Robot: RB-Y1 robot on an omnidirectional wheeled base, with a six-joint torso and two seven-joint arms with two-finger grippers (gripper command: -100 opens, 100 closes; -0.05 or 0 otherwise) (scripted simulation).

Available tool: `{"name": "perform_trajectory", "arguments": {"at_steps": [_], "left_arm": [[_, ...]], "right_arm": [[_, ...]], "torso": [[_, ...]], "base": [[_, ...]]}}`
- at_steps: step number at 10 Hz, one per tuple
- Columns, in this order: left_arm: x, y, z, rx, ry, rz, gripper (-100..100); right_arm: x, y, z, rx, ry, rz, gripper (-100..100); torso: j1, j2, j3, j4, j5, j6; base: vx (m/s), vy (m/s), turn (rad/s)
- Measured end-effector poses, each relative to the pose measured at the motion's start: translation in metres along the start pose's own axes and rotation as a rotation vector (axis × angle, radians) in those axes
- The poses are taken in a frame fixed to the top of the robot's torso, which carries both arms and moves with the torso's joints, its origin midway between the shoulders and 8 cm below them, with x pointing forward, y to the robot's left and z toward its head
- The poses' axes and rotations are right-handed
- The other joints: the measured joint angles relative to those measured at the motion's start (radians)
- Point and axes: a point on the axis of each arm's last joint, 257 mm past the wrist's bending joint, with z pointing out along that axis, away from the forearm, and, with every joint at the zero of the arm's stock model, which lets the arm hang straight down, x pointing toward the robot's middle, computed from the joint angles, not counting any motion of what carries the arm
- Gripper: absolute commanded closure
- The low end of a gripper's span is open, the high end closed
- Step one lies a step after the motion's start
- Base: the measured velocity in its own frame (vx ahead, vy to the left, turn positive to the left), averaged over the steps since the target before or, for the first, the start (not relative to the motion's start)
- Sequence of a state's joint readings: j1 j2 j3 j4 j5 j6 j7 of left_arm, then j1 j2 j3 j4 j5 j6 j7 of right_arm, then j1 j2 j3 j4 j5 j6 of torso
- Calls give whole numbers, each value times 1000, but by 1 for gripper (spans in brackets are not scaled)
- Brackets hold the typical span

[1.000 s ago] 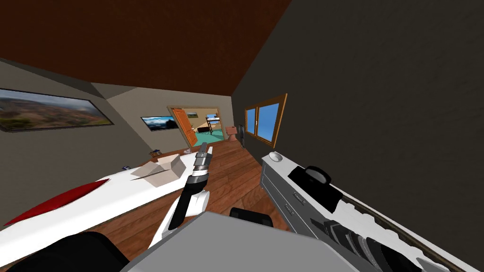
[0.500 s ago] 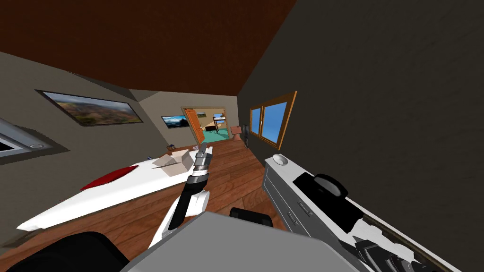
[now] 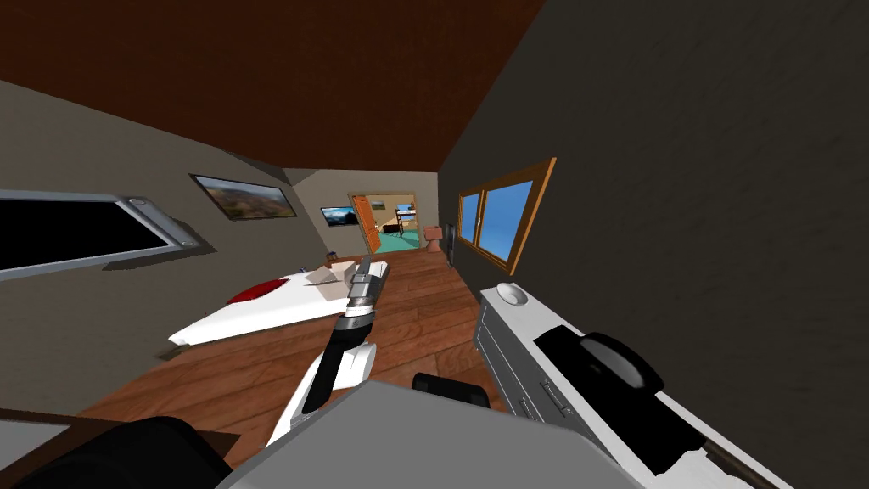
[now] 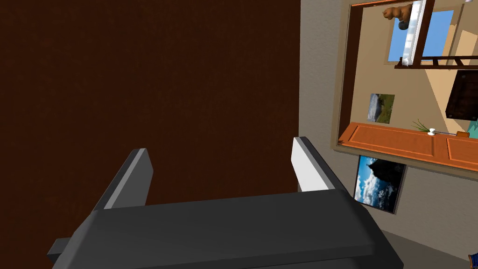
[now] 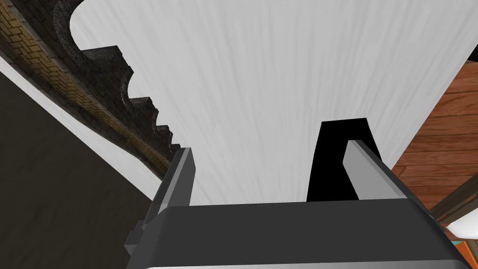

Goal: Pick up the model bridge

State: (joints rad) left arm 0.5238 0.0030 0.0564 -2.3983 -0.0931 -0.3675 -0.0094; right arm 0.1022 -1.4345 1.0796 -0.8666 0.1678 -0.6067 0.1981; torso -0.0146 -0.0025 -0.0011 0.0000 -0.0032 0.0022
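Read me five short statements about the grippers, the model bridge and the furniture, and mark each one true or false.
1. The right gripper is shut on the model bridge. False: its fingers stand open, and the bridge lies to one side, outside them.
2. The model bridge lies on a white surface, along the dark wall. True.
3. The left gripper is open and holds nothing. True.
4. The red pillow lies on the dresser. False: it lies on the white bed.
5. A white bowl sits on the dresser top. True.
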Motion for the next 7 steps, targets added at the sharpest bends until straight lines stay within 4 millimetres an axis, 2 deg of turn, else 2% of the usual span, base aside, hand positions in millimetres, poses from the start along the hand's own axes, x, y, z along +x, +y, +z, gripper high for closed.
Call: {"name": "perform_trajectory", "arguments": {"at_steps": [3, 5, 6, 7], "left_arm": [[0, 0, 0, 0, 0, 0, 0], [0, 0, 0, 0, 0, 0, 0], [0, 0, 0, 0, 0, 0, 0], [0, 0, 0, 0, 0, 0, 0]], "right_arm": [[46, -21, -22, 44, 110, -36, -100], [60, -18, -21, 43, 149, -43, -100], [76, -13, -18, 30, 174, -44, -100], [78, -12, -18, 26, 177, -45, 0]], "torso": [[1, -1, -1, 0, -1, 0], [5, -2, -1, 0, 0, 1], [4, -2, -1, 0, 0, 0], [7, -1, -1, 0, 1, 1]], "base": [[18, -168, 171], [23, -109, 69], [10, -65, 36], [2, -12, -3]]}}
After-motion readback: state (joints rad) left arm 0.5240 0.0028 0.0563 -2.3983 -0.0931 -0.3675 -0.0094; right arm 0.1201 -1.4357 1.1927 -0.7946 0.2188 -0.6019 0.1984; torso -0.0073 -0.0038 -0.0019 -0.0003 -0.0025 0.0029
